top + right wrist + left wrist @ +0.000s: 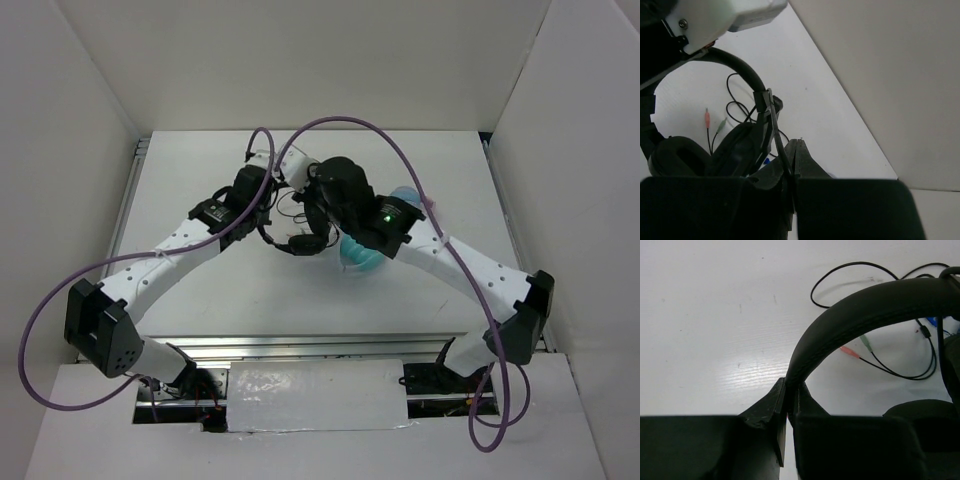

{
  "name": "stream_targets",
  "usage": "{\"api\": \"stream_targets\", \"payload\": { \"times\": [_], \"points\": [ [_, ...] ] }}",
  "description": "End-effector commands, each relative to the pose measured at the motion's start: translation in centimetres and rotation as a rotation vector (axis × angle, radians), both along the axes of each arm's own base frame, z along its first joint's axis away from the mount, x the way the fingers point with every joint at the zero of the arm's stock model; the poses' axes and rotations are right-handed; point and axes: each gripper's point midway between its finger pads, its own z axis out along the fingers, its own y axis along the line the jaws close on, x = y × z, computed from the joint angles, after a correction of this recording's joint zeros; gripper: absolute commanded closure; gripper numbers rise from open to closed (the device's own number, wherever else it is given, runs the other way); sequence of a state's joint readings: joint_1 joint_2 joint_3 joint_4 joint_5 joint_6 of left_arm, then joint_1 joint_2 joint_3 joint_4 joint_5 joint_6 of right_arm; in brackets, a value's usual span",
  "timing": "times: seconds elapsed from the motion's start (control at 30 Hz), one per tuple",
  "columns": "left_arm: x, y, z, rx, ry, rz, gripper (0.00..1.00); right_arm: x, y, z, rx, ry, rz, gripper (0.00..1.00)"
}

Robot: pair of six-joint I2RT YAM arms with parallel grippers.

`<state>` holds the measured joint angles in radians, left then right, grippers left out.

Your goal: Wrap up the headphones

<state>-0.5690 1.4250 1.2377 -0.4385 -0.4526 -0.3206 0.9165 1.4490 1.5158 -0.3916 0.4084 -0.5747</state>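
Note:
The black headphones [300, 240] are held up over the middle of the table. My left gripper [790, 386] is shut on the black headband [865, 305], near one end of its arch. A padded earcup [920, 415] hangs at the lower right of the left wrist view. My right gripper [796, 144] is shut on the thin black cable [775, 130], which runs up to the headband's side [740, 65]. The loose cable loops over the table and ends in pink and green plugs [852, 351]. In the top view the two grippers [272, 190] [318, 190] are close together.
A teal object lies under my right forearm. A pale blue and pink object [408, 195] sits just behind the right arm. White walls enclose the table on the left, back and right, and one wall is close to the right gripper [880, 75].

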Motion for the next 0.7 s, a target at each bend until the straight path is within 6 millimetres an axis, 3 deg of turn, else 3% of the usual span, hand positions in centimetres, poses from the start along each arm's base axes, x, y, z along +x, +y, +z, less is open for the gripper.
{"api": "stream_targets", "payload": {
  "times": [0.0,0.17,0.2,0.3,0.43,0.53,0.57,0.67],
  "points": [
    [0.6,2.8,0.5,0.057,0.004,0.136,1.0,0.5,1.6,3.1,0.078,-0.058,-0.033,1.0],
    [1.0,3.7,1.3,0.005,-0.014,0.194,1.0,1.6,2.6,1.4,0.055,0.01,-0.095,1.0],
    [1.3,4.5,1.7,-0.008,-0.021,0.223,1.0,1.6,2.9,2.4,0.115,0.025,-0.114,1.0],
    [2.1,6.3,2.7,-0.059,-0.038,0.303,1.0,1.3,2.5,1.7,0.17,0.123,-0.161,1.0],
    [3.1,8.8,4.5,-0.14,-0.087,0.433,1.0,-0.5,3.8,1.3,0.304,0.282,-0.075,0.97],
    [4.0,9.5,6.7,-0.223,-0.139,0.462,1.0,-3.3,6.5,0.7,0.372,0.383,0.096,0.94],
    [4.2,9.5,7.8,-0.247,-0.158,0.46,1.0,-5.1,7.6,-0.5,0.366,0.428,0.174,0.92],
    [4.4,10.2,9.1,-0.263,-0.185,0.493,1.0,-6.4,9.5,-0.2,0.439,0.446,0.245,0.9]
  ]
}}
